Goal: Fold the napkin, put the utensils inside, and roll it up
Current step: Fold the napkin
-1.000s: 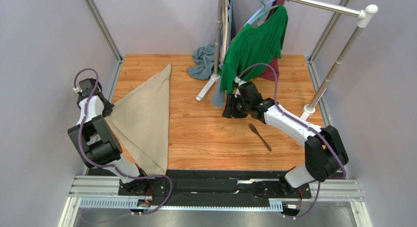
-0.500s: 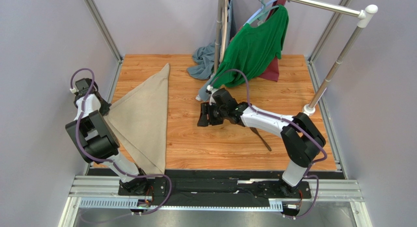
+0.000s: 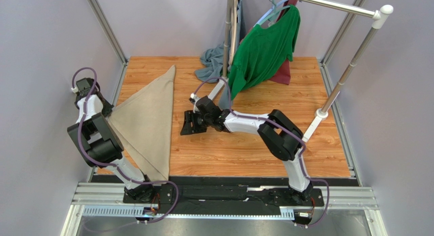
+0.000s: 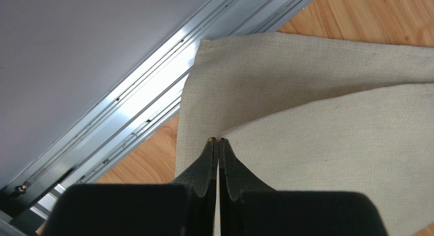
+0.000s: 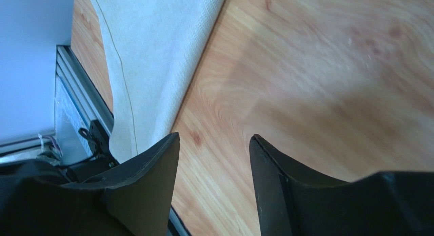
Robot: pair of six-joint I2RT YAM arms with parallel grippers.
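You have an open strip of bare table (image 3: 224,154) along the near edge, running from the napkin (image 3: 147,119) across to the right side. The right arm (image 3: 244,121) lies across the middle and bars any straight pass there. The right gripper (image 3: 186,125), jaws apart, hangs over a narrow band of bare wood just beside the napkin's long edge. Behind it, the rack foot (image 3: 215,92), green shirt (image 3: 262,48) and grey-blue cloth (image 3: 210,63) crowd the far centre. A second rack post (image 3: 335,91) stands near the right edge. Your left gripper (image 4: 218,140), pinched on the napkin's corner, sits close to the frame rail (image 4: 127,114), leaving you little room outward.
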